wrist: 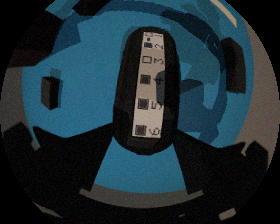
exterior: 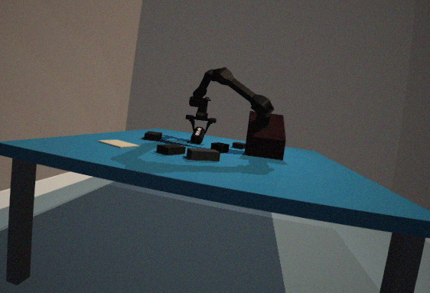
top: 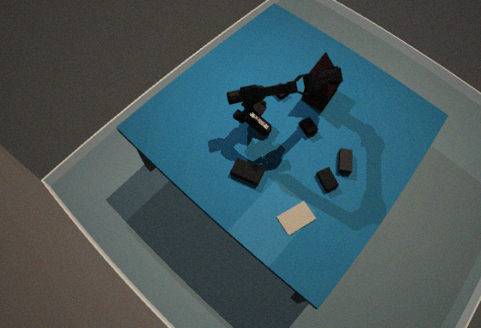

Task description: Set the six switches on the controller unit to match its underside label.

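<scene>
The controller unit (top: pixel 267 128) (exterior: pixel 197 138) (wrist: pixel 127 95) hangs tilted between the fingers of the pincer (top: pixel 255 118) (exterior: pixel 199 131) (wrist: pixel 144 130), which is closed across its sides, over the table (top: pixel 180 114) (exterior: pixel 333 186) (wrist: pixel 90 95). In the top view, the cream card (top: pixel 296 217) (exterior: pixel 118 143) lies at its five o'clock. The unit looks rigid, moderately light and perhaps slippery on its rounded flanks; a mid-length side grip, off the rockers, should limit swivelling.
</scene>
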Robot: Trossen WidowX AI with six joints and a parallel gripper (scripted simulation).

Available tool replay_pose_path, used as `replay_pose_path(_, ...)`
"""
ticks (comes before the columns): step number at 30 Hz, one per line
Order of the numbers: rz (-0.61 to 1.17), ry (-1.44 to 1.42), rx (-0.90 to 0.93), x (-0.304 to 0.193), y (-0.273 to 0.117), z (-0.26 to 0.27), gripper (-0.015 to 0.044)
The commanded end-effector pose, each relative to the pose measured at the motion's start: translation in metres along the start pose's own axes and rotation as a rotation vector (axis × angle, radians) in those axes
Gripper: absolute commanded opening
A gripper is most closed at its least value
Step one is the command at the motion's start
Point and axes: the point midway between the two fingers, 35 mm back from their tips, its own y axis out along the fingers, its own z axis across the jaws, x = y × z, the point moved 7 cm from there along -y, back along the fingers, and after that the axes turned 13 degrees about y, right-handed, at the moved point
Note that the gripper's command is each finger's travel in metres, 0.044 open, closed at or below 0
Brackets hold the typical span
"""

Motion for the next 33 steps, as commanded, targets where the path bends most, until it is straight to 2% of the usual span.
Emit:
replay_pose_path(1,-0.01,0.0,0.001,0.002,0.004,-0.001,0.0338)
replay_pose_path(33,-0.01,-0.001,0.001,-0.006,0.028,-0.003,0.0338)
